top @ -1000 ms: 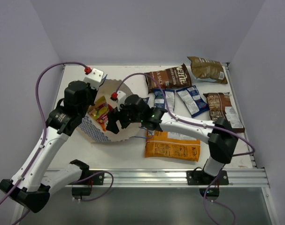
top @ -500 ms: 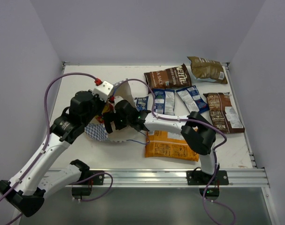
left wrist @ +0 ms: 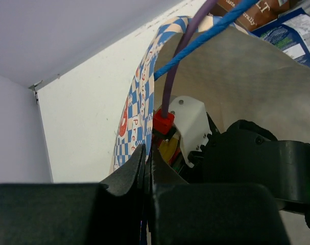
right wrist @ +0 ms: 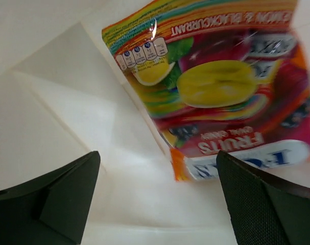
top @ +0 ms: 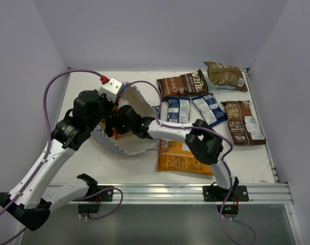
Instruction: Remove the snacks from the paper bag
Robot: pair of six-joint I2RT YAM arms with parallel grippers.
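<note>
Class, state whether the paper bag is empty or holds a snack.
Not empty: a red-yellow packet lies inside the paper bag, ahead of the open right end effector.

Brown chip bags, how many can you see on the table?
3 brown chip bags: one at the back middle, one in the back right corner, one by the right edge. More could be hidden inside the paper bag.

Overhead, bright even light falls on the white table, with only soft shadows under my arms. At my left wrist, my left fingers are a dark, unfocused mass near the lens. At my right wrist, the paper bag looks washed-out white. The red-yellow packet is smeared, with a small glare. My right fingers are dark blurs.
</note>
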